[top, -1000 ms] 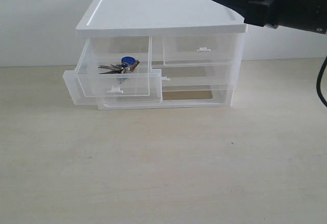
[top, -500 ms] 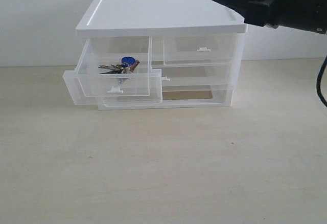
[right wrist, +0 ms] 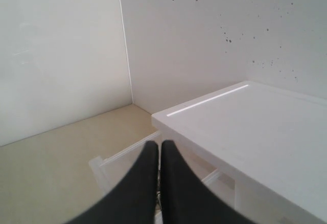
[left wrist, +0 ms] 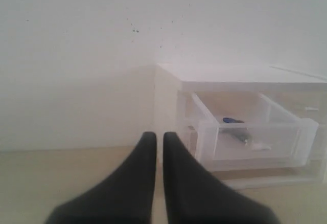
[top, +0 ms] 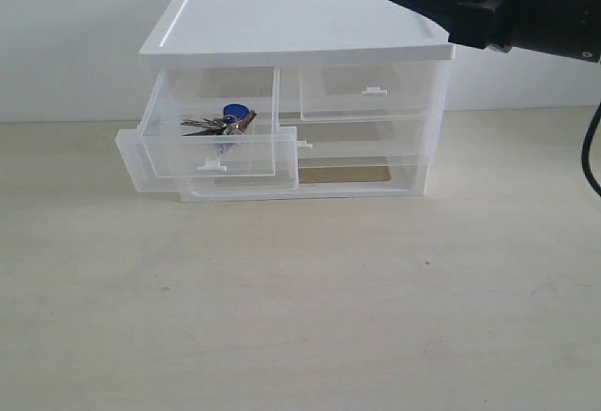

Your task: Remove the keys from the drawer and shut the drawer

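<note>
The drawer [top: 169, 158] is the clear upper left one of the white-topped unit [top: 300, 22], and it stands pulled out. Inside it lie the keys [top: 218, 126], silver with a round blue tag [top: 235, 111]. The left wrist view shows the same drawer [left wrist: 255, 142] and keys [left wrist: 239, 134] from the side. My left gripper [left wrist: 156, 136] is shut and empty, high over the table beside the unit. My right gripper [right wrist: 158, 144] is also shut and empty, held high at the unit's right end. The right arm [top: 507, 3] fills the exterior view's upper right corner.
A wider clear drawer [top: 131, 162] under the open one also sticks out to the left. The upper right half-width drawer [top: 371, 92] is closed. A white wall [top: 75, 45] stands right behind the unit. Pale wooden tabletop [top: 300, 308] stretches in front.
</note>
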`<control>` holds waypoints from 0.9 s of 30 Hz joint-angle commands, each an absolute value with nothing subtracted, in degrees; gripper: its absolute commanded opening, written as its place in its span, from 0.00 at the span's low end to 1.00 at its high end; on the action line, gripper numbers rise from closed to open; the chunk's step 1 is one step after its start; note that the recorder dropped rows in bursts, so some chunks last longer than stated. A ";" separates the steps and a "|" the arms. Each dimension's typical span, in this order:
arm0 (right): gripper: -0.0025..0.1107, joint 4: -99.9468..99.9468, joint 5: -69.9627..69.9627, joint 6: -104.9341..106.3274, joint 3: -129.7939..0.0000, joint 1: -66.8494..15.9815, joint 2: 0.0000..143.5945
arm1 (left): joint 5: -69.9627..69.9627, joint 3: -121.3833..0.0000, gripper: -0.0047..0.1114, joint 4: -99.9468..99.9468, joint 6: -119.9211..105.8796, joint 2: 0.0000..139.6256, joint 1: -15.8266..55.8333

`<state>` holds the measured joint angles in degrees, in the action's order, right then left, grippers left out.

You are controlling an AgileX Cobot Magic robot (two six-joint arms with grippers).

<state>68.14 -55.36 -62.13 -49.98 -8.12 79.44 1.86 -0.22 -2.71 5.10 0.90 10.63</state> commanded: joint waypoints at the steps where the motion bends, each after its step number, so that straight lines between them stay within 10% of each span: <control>1: 0.02 67.56 -55.81 -62.05 -49.79 -7.94 78.98 | -3.92 0.00 0.08 -2.86 0.00 0.00 10.25; 27: 0.02 67.57 -56.37 -62.19 -49.79 -7.94 78.98 | -17.00 0.00 0.08 -2.22 -4.68 0.00 5.63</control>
<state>67.82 -55.95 -62.13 -49.98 -8.12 79.44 -16.79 -0.22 -2.68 -4.77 0.16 6.09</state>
